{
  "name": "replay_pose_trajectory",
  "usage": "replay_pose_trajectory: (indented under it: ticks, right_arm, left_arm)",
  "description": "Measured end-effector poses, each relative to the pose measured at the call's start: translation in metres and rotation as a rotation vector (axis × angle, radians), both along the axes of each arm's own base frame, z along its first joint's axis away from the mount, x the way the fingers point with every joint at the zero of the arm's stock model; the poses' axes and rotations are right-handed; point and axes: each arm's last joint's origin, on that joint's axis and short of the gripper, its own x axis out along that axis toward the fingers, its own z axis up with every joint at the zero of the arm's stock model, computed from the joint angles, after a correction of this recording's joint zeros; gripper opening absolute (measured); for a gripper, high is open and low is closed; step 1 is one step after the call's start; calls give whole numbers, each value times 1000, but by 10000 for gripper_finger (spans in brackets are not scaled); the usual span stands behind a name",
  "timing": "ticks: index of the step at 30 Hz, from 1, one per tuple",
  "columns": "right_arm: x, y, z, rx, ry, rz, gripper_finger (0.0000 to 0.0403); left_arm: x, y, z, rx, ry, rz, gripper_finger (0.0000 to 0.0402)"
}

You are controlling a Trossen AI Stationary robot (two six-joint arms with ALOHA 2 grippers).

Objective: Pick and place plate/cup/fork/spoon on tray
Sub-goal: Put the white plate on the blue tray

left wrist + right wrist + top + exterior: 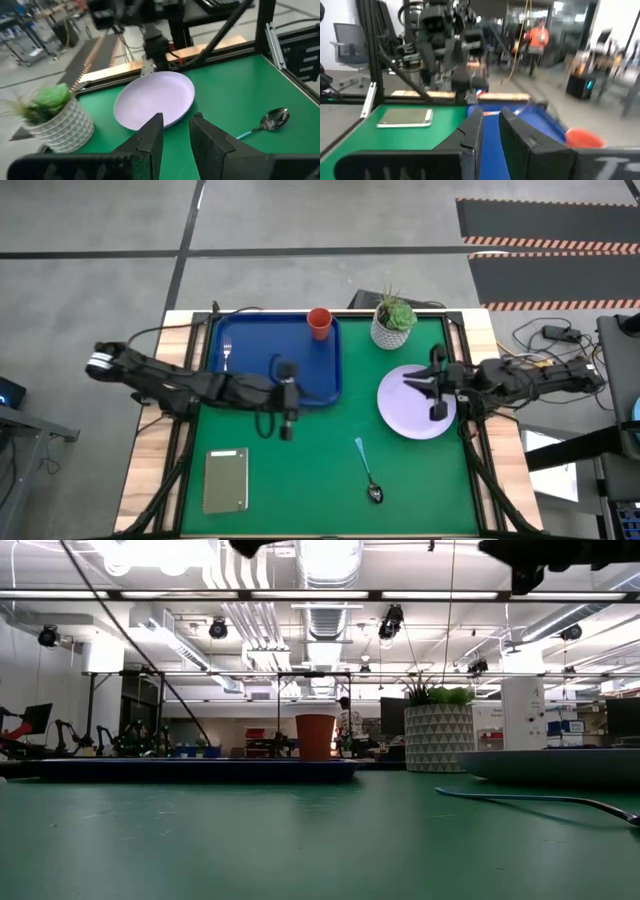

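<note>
Left claw (286,402) hovers empty by the tray's (245,385) edge, fingers slightly apart; right claw (437,385) hangs above the plate (410,410), narrow gap, empty. Cup (319,323) and fork (227,354) sit in the tray, spoon (367,473) on the worktop (300,470).

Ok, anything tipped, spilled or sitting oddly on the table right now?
Nothing stands out. The cup stands upright on the tray with the fork; the plate and spoon lie flat on the mat.
</note>
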Motion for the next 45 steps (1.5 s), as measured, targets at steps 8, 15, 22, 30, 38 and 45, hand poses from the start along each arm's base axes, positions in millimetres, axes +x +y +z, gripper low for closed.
replay_pose_trajectory:
  ticks: [8, 15, 22, 30, 38, 45]
  right_arm:
    - [37, 10, -4, 226, 151, 20, 52]
    - [63, 32, 2, 362, 408, 23, 52]
    - [77, 59, 7, 464, 712, -51, 52]
    - [74, 86, -5, 554, 1051, -280, 52]
    - [86, 100, -29, 583, 1184, -364, 52]
    - [98, 94, -49, 607, 1234, -477, 52]
  left_arm:
    - [-49, 13, -12, 27, -42, 71, 75]
    - [-76, 18, -19, 26, -69, 70, 75]
    - [-93, 22, -15, 25, -116, 69, 75]
    - [-105, 24, -11, 23, -158, 68, 75]
    - [-104, 24, -14, 23, -150, 64, 75]
    - [-99, 23, -17, 26, -133, 62, 75]
